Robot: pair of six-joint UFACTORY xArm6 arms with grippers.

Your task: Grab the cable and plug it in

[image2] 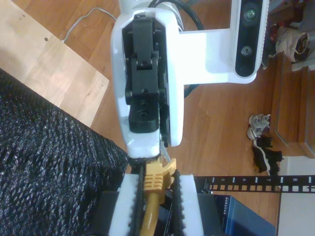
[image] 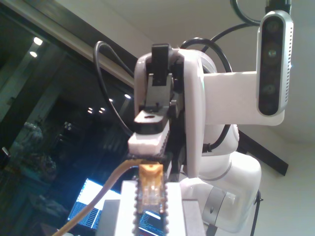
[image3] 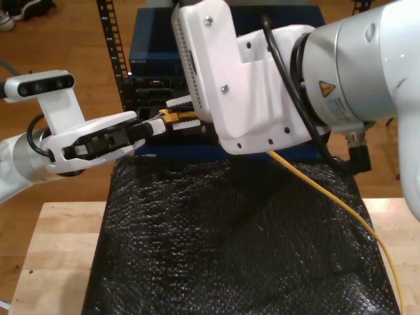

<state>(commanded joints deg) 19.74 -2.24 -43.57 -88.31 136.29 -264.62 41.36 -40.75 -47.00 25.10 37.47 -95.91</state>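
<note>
Both grippers' jaws pinch the cable's (image3: pixel 328 193) plug (image: pixel 150 189), apparently meeting tip-to-tip

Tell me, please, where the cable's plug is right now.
The plug sits at the exterior view's upper middle, between my two tools in front of the blue rack box, above the black mat.

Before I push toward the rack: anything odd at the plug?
Yes: both claws are clamped on the same end of the cable. My first claw holds the clear plug tip, my second claw the yellow boot behind it, nose to nose. The boot seems slightly crooked between the pads. Nothing looks damaged.
</note>
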